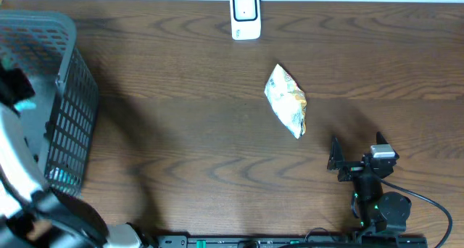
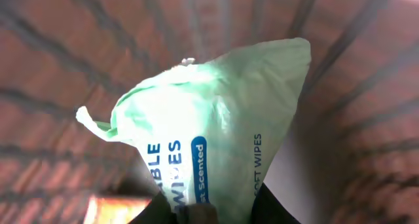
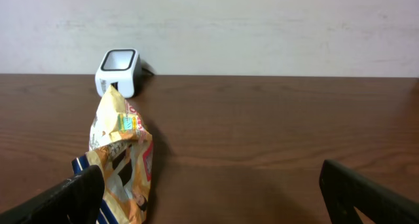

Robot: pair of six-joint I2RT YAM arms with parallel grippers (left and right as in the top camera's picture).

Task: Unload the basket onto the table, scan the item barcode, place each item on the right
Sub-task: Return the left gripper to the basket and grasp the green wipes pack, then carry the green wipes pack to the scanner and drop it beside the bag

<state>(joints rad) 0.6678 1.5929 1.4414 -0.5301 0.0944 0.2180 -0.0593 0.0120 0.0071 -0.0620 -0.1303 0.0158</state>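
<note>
A pale green pack of wipes (image 2: 216,119) fills the left wrist view, above the grey mesh basket (image 1: 72,110). My left gripper (image 2: 209,207) is up over the basket, its dark fingers (image 2: 272,207) closed on the pack's lower end. In the overhead view the left arm (image 1: 43,204) reaches over the basket, with the gripper partly in view. The white barcode scanner (image 1: 245,16) stands at the table's far edge. My right gripper (image 1: 357,150) rests open near the front right, with nothing between its fingers (image 3: 366,194).
A yellow snack bag (image 1: 287,101) lies mid-table, just ahead and left of the right gripper; its lower end shows beside the left finger (image 3: 65,198). The basket walls (image 2: 65,54) stand below the left gripper. A white wall runs behind the scanner (image 3: 118,70).
</note>
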